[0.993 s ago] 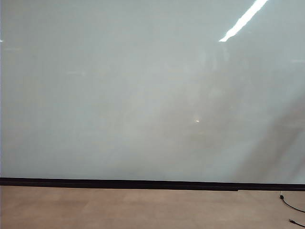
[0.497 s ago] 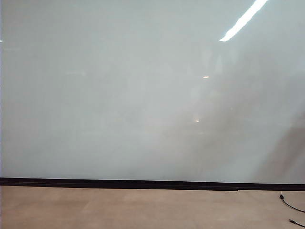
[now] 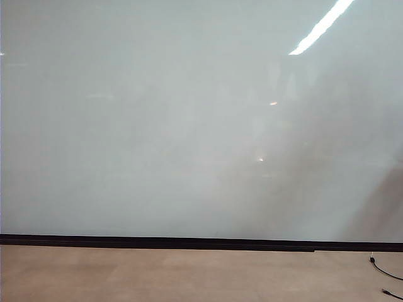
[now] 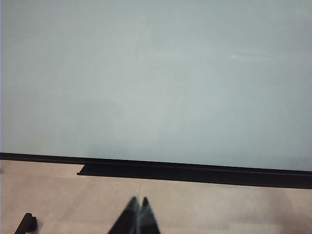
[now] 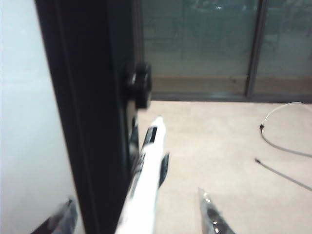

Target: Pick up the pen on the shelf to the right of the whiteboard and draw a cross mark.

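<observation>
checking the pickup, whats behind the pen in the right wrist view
Behind the pen stands the whiteboard's black frame with a black knob. The holder under the pen is hidden. The right end effector is open around it.

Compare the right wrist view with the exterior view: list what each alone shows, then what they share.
Only the right wrist view shows the slim white marker pen with a black band near its tip, between the open fingers of the right gripper beside the board's black edge frame. Only the exterior view shows the black strip along the board's lower edge. Both show the glossy pale whiteboard and tan floor.
</observation>
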Motion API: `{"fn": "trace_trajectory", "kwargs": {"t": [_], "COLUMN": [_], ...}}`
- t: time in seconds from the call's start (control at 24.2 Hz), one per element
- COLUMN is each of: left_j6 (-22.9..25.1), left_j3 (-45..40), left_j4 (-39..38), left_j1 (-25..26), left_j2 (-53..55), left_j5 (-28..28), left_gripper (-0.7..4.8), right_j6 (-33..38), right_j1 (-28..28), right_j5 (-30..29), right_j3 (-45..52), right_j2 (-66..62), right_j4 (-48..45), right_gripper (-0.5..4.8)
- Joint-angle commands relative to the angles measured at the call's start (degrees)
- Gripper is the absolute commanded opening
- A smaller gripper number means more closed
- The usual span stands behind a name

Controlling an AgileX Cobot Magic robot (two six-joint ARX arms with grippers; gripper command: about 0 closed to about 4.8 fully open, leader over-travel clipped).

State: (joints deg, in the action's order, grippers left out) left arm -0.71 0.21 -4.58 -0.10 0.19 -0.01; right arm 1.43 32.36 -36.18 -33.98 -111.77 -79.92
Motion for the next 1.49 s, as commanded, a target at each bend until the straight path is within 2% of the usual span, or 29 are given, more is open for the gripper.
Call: {"fn": "trace_trajectory", "kwargs": {"t": [0.04,0.7,0.83,1.08,1.24,1.49], "left_j6": [0.2,0.2,0.3,0.3,0.2,0.2], "left_j3": [0.2,0.2,0.2,0.2,0.2,0.2], "left_j4": [0.4,0.4,0.4,0.4,0.4,0.4], "left_j1": [0.0,0.0,0.0,0.0,0.0,0.0], "left_j2": [0.0,0.0,0.0,0.0,0.0,0.0], "left_j5": [0.2,0.2,0.2,0.2,0.2,0.2], "left_gripper": [-0.04,-0.05,-0.04,-0.04,-0.04,-0.04], "right_j6": [0.2,1.0,1.0,1.4,1.4,1.6], "right_j1": [0.0,-0.6,-0.6,-0.9,-0.9,-0.7], "right_j5": [-0.9,-1.9,-1.9,-1.3,-1.2,-2.6], "right_j3": [-1.3,-4.2,-4.6,-5.1,-5.2,-5.1], "right_j2": [0.3,-2.9,-2.9,-2.9,-2.9,-2.9], "right_j4": [-1.0,-1.1,-1.1,-1.1,-1.1,-1.1], "right_gripper": [3.23,3.22,3.04,3.0,2.6,2.6]}}
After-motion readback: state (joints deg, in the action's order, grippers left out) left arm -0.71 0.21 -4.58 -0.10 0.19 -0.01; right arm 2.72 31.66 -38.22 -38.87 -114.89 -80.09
